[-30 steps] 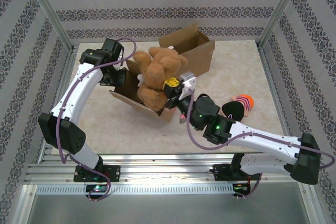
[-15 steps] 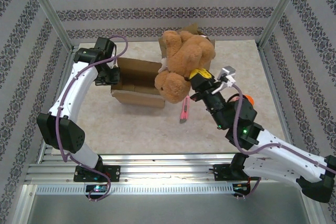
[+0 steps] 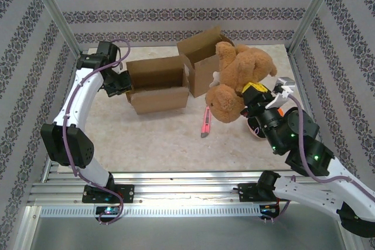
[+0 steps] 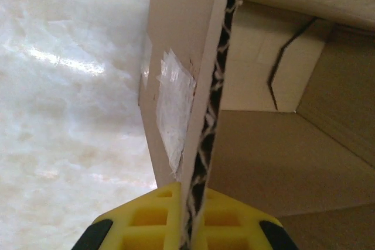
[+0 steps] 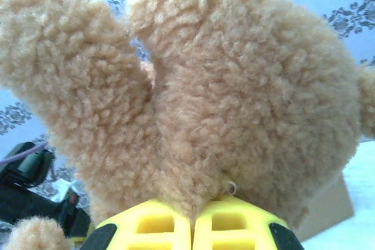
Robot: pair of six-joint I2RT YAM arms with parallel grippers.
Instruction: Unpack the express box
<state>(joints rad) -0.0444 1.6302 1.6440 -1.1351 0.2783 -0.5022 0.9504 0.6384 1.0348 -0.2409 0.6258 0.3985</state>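
One express box, brown corrugated cardboard with its top open, is set at about 10 o'clock from the middle of the table in the overhead view. Its inside is seen bare in the left wrist view, and a second open cardboard box stands at its 2 o'clock corner. A patch of clear tape is left on the outer face of the wall.

One left gripper, item two, is found at the box's 9 o'clock side. Its yellow fingers are closed tight on the corrugated edge of the wall, one inside and one outside. The box is judged to be pinned this way so that it is not dragged or tipped while the contents are drawn out.

One teddy bear, tan plush, is carried at the box's 3 o'clock, outside the cardboard and apparently raised off the table. It is pinched low in its fur by the right gripper, whose jaws are shut on a fold of plush with almost no gap between them. A soft fold is likely taken because the body is too bulky to span.

One utility knife, pink-red, is laid flat on the table at the box's 5 o'clock, apart from both grippers.

One small plush toy is partly hidden behind the right arm, at 4 o'clock from the bear.
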